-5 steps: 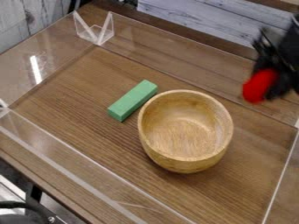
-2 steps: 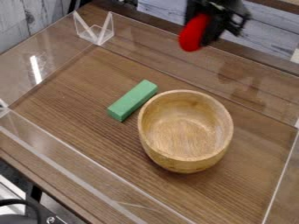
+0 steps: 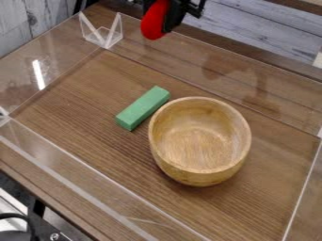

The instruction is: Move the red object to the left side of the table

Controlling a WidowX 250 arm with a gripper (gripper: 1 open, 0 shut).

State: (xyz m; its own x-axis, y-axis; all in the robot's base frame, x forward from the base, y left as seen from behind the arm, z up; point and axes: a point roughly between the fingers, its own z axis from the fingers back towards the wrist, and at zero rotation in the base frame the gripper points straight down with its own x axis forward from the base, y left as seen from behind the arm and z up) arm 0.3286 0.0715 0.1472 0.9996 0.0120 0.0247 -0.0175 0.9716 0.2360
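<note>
The wooden bowl (image 3: 199, 141) sits where it did, near and right of centre, with the green block (image 3: 142, 108) just beside it on the left, angled and apart. Farther off, the red object (image 3: 154, 19) has travelled from the far right to the far middle-left, and the dark tool (image 3: 179, 11) with it. The tool is closed partway around the red object, holding it above the table (image 3: 94, 80); its tips are hard to make out. A clear acrylic V-shaped stand (image 3: 102, 32) is just left of them at the far edge. Bare wood runs along the left side and right of the bowl. Clear acrylic walls (image 3: 63, 153) edge the dark brown wood-grain table; beyond stand pale grey panels (image 3: 258, 21).
</note>
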